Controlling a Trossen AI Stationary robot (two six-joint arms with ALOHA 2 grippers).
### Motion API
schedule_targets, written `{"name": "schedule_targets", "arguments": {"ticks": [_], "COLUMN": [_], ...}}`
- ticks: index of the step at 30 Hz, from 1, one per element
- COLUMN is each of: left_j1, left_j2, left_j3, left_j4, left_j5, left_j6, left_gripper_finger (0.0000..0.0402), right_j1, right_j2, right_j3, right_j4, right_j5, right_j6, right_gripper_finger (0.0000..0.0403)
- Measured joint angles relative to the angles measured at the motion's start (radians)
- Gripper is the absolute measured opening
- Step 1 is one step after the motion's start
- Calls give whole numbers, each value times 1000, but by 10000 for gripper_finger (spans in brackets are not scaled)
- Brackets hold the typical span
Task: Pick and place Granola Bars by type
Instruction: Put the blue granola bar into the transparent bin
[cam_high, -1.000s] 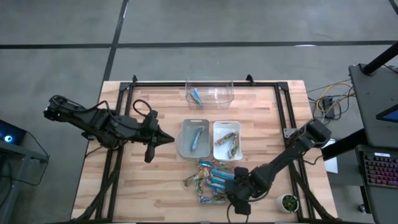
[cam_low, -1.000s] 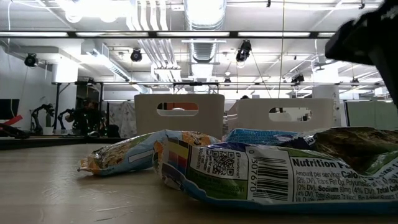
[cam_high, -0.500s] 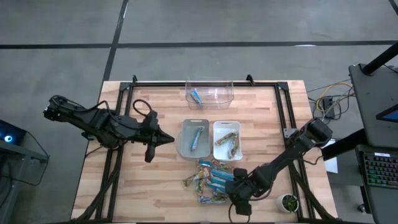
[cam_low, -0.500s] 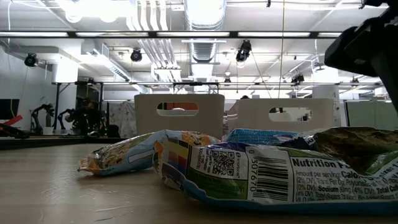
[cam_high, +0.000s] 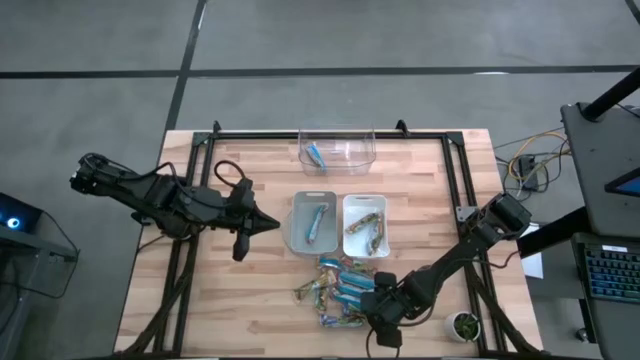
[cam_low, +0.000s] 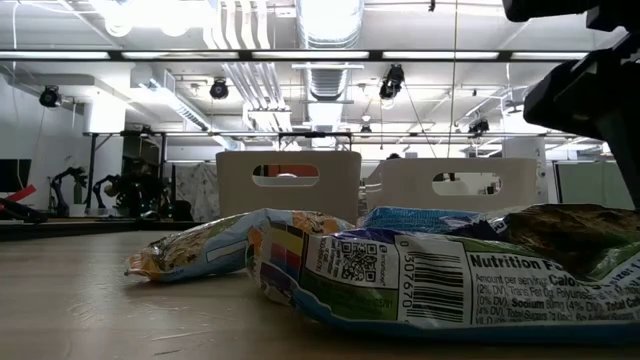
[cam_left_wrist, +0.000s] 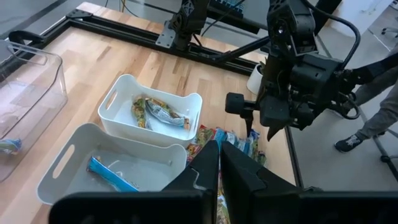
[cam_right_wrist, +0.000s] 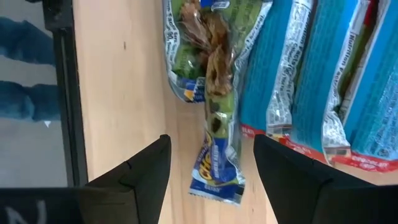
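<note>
At the table's near edge, the right gripper (cam_high: 378, 318) hangs just over the loose heap of shiny wrapped granola bars (cam_high: 338, 282), its two dark fingers (cam_right_wrist: 138, 171) spread wide with a single green-and-brown crinkled bar (cam_right_wrist: 214, 118) lying between them on the wood, not pinched. Beside that bar lie at least three bright blue bars (cam_right_wrist: 323, 81), cut off by the wrist picture's edge. The heap overlaps itself, so an exact count cannot be made from above; roughly nine or ten wrappers show. In the low view, a bar's barcode and nutrition panel (cam_low: 440, 285) fill the foreground and hide most of the pile behind.

Farther in, two opaque rectangular plastic bins sit side by side: the grey bin (cam_high: 297, 232) holds one blue bar, while the white bin (cam_high: 349, 240) holds two or three green-gold ones. At the far edge, a clear plastic bin (cam_high: 356, 148) contains one blue bar.

The left gripper (cam_high: 274, 223) waits above the pale slatted wooden table (cam_high: 250, 290), left of the grey bin, its fingers closed together on nothing.
</note>
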Motion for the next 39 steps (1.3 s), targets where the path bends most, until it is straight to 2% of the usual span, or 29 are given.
{"name": "schedule_targets", "arguments": {"ticks": [19, 39], "left_j1": [0, 2], "left_j2": [0, 0], "left_j3": [0, 0], "left_j4": [0, 0], "left_j5": [0, -12], "left_j6": [-1, -1], "left_gripper_finger": [0, 0], "right_j1": [13, 32], "right_j2": [2, 2], "right_j3": [-47, -63], "right_j4": [77, 78], "right_j5": [3, 3], "right_j6": [32, 49], "right_gripper_finger": [219, 219]}}
